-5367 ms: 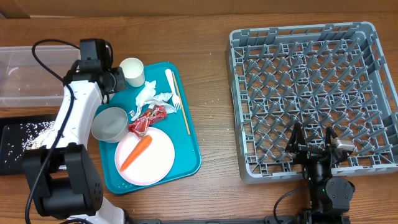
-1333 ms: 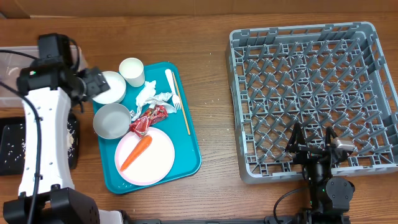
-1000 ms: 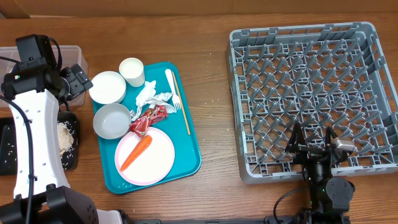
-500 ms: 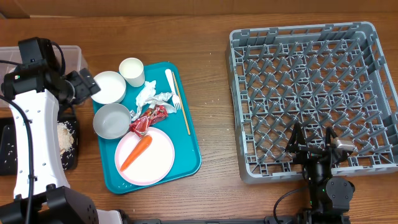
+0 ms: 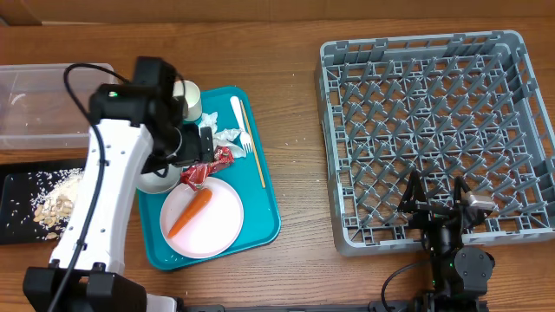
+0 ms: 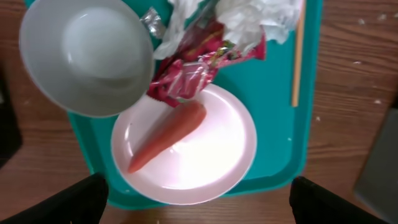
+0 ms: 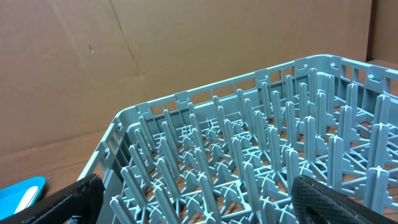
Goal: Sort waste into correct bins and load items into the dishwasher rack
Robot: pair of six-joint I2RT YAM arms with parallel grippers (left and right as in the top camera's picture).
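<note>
Dishwasher rack (image 5: 421, 41) fills the right of the overhead frame. Left of centre, a teal tray (image 5: 264, 204) carries the pink plate (image 5: 221, 227) with 1 carrot (image 5: 189, 213) on it. Left gripper (image 6: 199, 202) hangs above them, jaws apart; right gripper (image 7: 199, 199), also apart, sits lower right.

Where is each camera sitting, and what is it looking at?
Overhead: above the table, looking straight down at teal tray, rack, left arm, right arm.
Left wrist: on the left arm, facing down at carrot on pink plate; own fingertips show.
Right wrist: low by the rack, facing across its pegs; own fingertips show.
Shared: overhead and left wrist both see carrot.
</note>
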